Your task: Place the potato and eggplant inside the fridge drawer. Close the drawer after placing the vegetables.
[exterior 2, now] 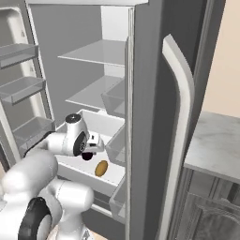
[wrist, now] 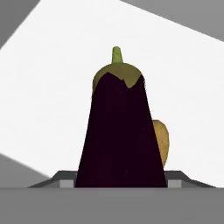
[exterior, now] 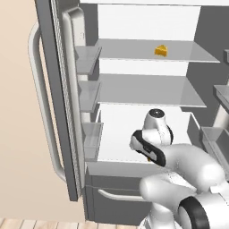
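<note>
Two vegetables show in the hand view. The eggplant (wrist: 120, 135) stands in the foreground, near-black, with its green cap and stem pointing away from the camera. Its lower end sits between the finger tips, whose grey upper edges flank it on both sides; the gripper (wrist: 121, 183) is clamped on the eggplant. The potato (wrist: 160, 140) appears just behind the right edge of the eggplant, partly hidden by it, over the white drawer floor.

From the right base view, the gripper (exterior 2: 89, 151) hangs inside the open fridge drawer (exterior 2: 101, 123). The eggplant (exterior 2: 87, 156) shows as a small dark lump directly below the hand. The potato (exterior 2: 101, 168) lies on the white drawer floor, just beside the eggplant on the near right. Whether the two touch cannot be told.

From the left base view, the arm bends down into the drawer (exterior: 190, 117), and the wrist hides the fingers. The cheese wedge (exterior: 161, 50) sits on the upper glass shelf (exterior: 134, 50), toward the right. The left fridge door (exterior: 60, 89) stands open, with door bins on its inner face.

No brand, label or writing is legible on any surface.
</note>
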### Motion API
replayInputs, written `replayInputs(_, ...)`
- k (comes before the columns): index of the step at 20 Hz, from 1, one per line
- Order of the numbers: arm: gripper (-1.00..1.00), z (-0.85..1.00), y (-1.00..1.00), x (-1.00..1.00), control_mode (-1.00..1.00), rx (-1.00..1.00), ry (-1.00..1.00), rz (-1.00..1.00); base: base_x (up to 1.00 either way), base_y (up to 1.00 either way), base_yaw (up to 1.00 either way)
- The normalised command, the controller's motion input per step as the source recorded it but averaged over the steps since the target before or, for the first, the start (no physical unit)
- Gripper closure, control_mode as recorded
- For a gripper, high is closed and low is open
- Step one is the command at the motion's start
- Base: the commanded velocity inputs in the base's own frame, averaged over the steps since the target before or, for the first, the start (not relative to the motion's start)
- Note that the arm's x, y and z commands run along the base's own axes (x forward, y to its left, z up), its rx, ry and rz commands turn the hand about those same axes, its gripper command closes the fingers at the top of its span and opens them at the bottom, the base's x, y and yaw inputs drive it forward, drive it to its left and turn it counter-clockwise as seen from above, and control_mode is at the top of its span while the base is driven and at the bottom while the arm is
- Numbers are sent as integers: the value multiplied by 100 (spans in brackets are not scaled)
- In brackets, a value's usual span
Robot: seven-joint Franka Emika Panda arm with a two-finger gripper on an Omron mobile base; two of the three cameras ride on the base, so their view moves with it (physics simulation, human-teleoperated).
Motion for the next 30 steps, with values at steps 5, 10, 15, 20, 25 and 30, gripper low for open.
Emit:
replayInputs(5,100,-45,10,41,-100,0,15,0,0,0,0)
replayInputs(10,100,-59,4,26,-100,0,12,0,0,0,0)
replayInputs(15,100,-60,10,3,-100,0,8,0,0,0,0)
replayInputs(20,-100,-55,17,1,-100,-3,11,0,0,0,0)
replayInputs(25,-100,4,0,0,-100,-3,0,0,0,0,0)
replayInputs(30,-100,77,0,-10,-100,-4,-8,0,0,0,0)
